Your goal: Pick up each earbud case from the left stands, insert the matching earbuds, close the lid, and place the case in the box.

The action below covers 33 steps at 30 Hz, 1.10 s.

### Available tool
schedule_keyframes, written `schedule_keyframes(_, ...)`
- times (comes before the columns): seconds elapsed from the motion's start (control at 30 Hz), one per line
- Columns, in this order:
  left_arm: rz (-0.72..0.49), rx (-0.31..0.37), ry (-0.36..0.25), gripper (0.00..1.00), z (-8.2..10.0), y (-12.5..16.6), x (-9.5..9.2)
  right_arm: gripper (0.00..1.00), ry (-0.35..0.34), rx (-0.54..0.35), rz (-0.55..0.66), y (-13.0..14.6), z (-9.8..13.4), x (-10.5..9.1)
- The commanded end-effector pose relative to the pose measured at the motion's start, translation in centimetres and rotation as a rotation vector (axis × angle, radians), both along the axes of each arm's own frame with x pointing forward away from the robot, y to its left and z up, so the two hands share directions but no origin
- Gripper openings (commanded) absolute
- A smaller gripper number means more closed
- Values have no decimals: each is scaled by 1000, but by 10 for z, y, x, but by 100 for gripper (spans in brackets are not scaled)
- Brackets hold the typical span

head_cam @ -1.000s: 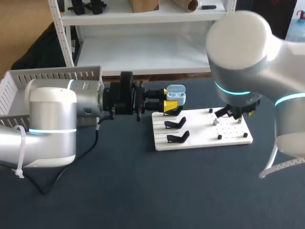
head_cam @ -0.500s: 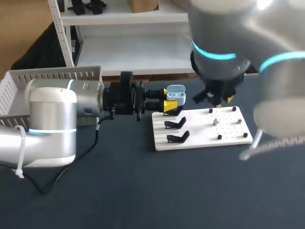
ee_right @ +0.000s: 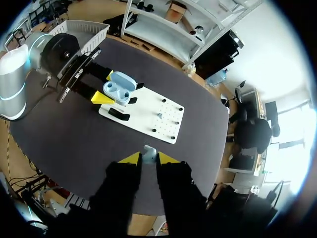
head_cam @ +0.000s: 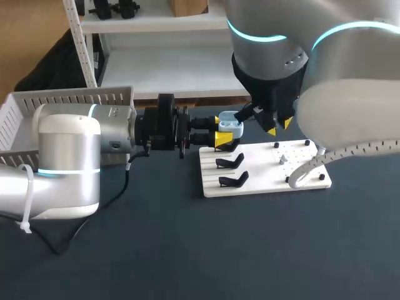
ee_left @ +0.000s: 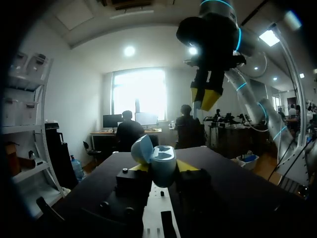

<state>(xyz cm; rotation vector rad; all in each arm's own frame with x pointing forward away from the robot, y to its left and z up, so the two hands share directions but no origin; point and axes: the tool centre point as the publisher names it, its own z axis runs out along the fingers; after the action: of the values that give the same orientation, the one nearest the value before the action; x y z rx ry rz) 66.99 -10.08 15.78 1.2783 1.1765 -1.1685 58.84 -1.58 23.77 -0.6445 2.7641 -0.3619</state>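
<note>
Earbud case (head_cam: 230,123) tight in left tool (head_cam: 222,129); right tool (head_cam: 279,125) clear above, seemingly on earbud (ee_right: 149,150)

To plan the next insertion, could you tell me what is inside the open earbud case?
Two dark wells show in the earbud case, both apparently empty; their depths are too small to judge. The right pincer holds an earbud, not yet inserted.

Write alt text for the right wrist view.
The right gripper holds a small pale earbud between its yellow tips, high above the dark table. Below, the left gripper holds an open light-blue earbud case at the edge of a white board.
</note>
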Motion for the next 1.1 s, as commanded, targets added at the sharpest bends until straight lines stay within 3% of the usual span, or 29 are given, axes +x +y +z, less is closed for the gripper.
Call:
schedule_keyframes(0.03, 1, -3, -2, 0, -1, 0, 0, 0, -3, 1, 1, -1, 0, -1)
schedule_keyframes(0.13, 1, -3, -2, 0, -1, 0, 0, 0, -12, 32, -28, 5, 4, -1)
schedule_keyframes(0.27, 1, -3, -2, 0, -1, 0, 0, 0, -7, 106, -208, 22, 14, 2)
schedule_keyframes(0.47, 1, -3, -2, 0, -1, 0, 0, 0, 58, 158, -491, 34, 18, 15)
schedule_keyframes(0.67, 1, -3, -2, 0, -1, 0, 0, 0, 45, 129, -568, 45, 16, 24)
schedule_keyframes(1.1, 1, -3, -2, 0, -1, 0, 0, 0, 66, 138, -541, 51, 13, 22)
